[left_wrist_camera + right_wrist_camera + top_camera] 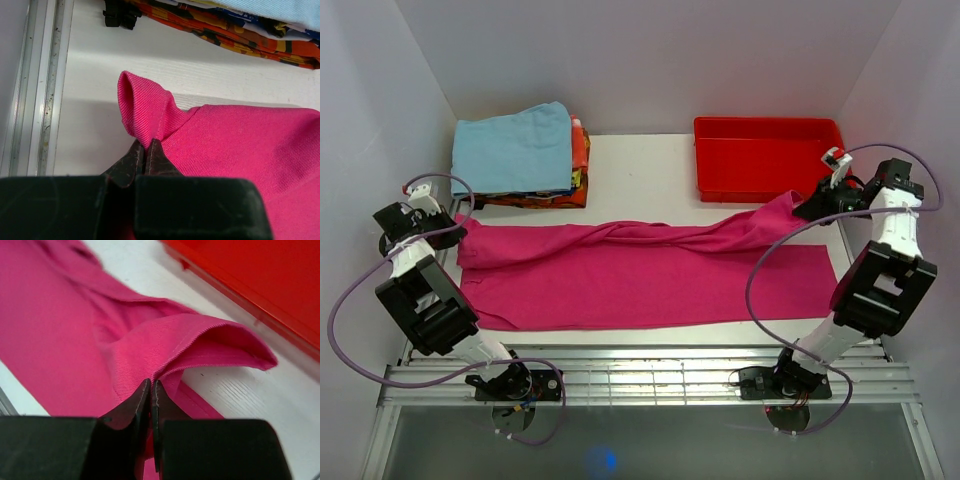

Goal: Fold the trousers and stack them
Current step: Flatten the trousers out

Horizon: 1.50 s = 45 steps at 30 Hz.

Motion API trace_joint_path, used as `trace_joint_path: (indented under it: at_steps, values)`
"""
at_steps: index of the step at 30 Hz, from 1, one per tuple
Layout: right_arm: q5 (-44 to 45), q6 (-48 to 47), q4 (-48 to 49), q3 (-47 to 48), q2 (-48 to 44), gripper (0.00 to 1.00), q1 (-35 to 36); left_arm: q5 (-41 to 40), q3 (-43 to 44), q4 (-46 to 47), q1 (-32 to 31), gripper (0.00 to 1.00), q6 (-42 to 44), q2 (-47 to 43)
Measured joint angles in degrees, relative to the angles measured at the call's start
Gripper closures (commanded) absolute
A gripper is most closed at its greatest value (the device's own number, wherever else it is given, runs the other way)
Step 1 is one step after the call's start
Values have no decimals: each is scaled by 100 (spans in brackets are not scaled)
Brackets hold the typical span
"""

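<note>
Across the middle of the table point(640, 165) the pink trousers point(640, 280) are lying lengthwise, reaching from close to the left edge almost to the right edge. Their near part is lying flat and smooth, while the far part is bunching into a twisted ridge that is running along the top and climbing toward the right. At the left edge the left gripper point(145, 150) is pinching the end of the cloth, its two dark fingers pressed together with a small rolled loop of hem standing up just past the tips. Over by the right edge the right gripper point(151, 387) is doing the same, its fingers closed tight on a fold of hem that is arching up and away from them, clear of the white tabletop underneath. That raised end is hanging just beside the near wall of the red tray point(765, 122), which is sitting in the far right corner of the table. In the far left corner a light blue cloth point(515, 150) is resting on top of a pile of orange patterned clothes point(545, 198), and the near edge of that pile is lying close to the trousers, though from where I am standing I cannot tell whether they are touching.
</note>
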Motion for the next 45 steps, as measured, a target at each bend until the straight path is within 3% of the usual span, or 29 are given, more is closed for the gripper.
trace_joint_path:
  at_steps: [3, 7, 11, 13, 14, 15, 17, 18, 23, 28, 31, 33, 38, 45]
  values:
    - [68, -1961, -608, -503, -942, 92, 210, -17, 0, -2, 0, 100, 7, 0]
    - [750, -4743, -1128, -2468, -2885, 92, 153, -59, -2, -20, 2, 100, 31, 0]
    - [1342, -6127, -1377, -4387, -4715, 92, -415, -68, -4, -24, 11, 100, 35, 0]
    - [1456, -6520, -1552, -4927, -5134, 92, -756, -66, -7, -26, 15, 100, 33, 0]
    - [1469, -6655, -1596, -5023, -5077, 87, -916, -66, -7, -26, 17, 100, 33, 0]
    - [1469, -6745, -1591, -5036, -4935, 65, -1067, -66, -7, -26, 22, 100, 39, 0]
    - [1493, -6878, -1499, -5027, -4616, 44, -1307, -66, -7, -28, 28, 100, 57, 0]
    - [1497, -6940, -1443, -5023, -4465, 24, -1384, -66, -7, -28, 35, 100, 74, 0]
    - [1261, -7106, -1410, -4260, -3985, 2, -1449, -17, -7, -42, 39, 100, 114, 0]
    - [885, -6749, -1508, -2059, -2835, 5, -1451, 63, -13, -42, 50, 100, 114, 0]
    - [682, -6203, -1799, -890, -1906, 1, -1364, 109, -13, -42, 66, 100, 114, 0]
    - [636, -5650, -1926, -450, -1342, 10, -1178, 133, -13, -42, 70, 100, 114, 0]
    - [922, -4146, -2020, -411, -293, 17, -455, 164, -13, -42, 74, 100, 74, 33]
    - [1252, -2903, -1456, -1233, -26, 17, -92, 236, -17, -13, 79, 100, -15, 177]
